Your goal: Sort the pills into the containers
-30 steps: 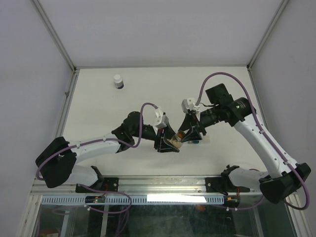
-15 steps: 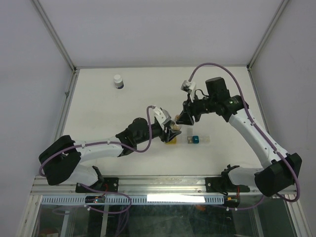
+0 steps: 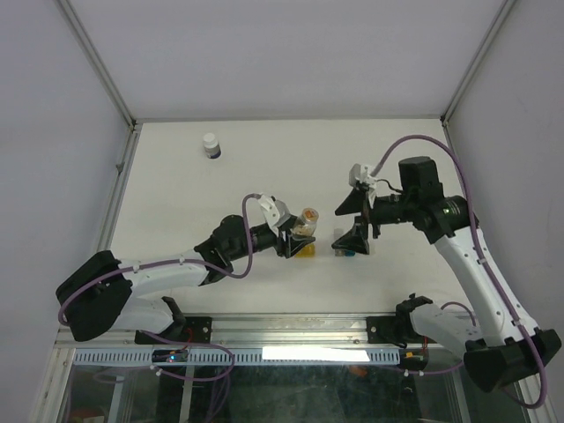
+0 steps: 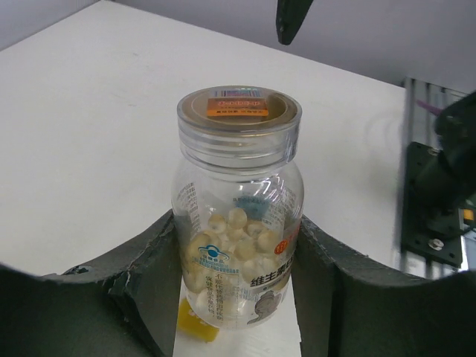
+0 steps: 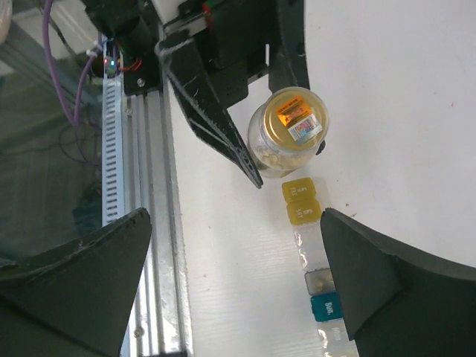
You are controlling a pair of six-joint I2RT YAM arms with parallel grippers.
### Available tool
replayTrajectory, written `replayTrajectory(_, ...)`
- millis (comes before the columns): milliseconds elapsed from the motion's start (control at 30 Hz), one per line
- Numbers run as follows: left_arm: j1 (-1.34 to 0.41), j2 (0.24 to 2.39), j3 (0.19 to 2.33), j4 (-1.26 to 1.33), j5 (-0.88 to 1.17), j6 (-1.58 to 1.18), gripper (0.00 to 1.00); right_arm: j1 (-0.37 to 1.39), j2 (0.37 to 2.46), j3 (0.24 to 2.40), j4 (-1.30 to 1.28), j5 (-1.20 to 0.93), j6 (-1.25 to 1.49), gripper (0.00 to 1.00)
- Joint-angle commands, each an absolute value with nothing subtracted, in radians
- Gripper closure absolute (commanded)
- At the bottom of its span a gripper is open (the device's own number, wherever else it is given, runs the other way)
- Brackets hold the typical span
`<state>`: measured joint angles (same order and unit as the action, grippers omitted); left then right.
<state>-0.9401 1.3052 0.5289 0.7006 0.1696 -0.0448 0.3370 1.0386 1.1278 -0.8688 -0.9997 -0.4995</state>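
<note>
Left pincer (image 4: 236, 253) is clamped on the flanks of a clear pill bottle (image 4: 238, 223), one dark finger on each side. It holds the bottle with the lid uppermost. Its arm reaches low over the table (image 3: 176, 176), wrist aimed toward the other arm. Right pincer (image 3: 351, 222) has its jaws spread wide with nothing between them; its arm is bent at the elbow and the wrist points back at the left pincer. Half a second ago the right pincer was pressed close against the left one at the bottle. It has since drawn away sideways and opened, while the left pincer has kept its hold. Pale round pills (image 4: 234, 238) fill the lower part of the bottle, and an orange label shows through the clear lid. The containers lie in a strip on the table below the gap between the pincers. The yellow compartments (image 5: 303, 214) sit just under the held bottle. Next comes a clear section (image 5: 309, 249), then the teal compartment (image 5: 327, 306), close by the right pincer's lower finger.
</note>
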Motion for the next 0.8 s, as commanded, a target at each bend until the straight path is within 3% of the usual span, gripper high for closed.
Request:
replayTrajectory(0,-0.918,1.226,0.517,0.756,0.450,-0.091,1.00,0.333,0.933,1.096,-1.004,-1.126,-1.012,0.00)
replayTrajectory(200,-0.913,1.262,0.542,0.778,0.747,-0.149,1.00,0.352,1.045,1.222,-1.285,-1.250,-1.394,0.02)
replayTrajectory(767,-0.913,1.366,0.648,0.735,0.845,-0.151,1.00,0.501,1.149,1.215,-1.211,-1.197,-1.189,0.28)
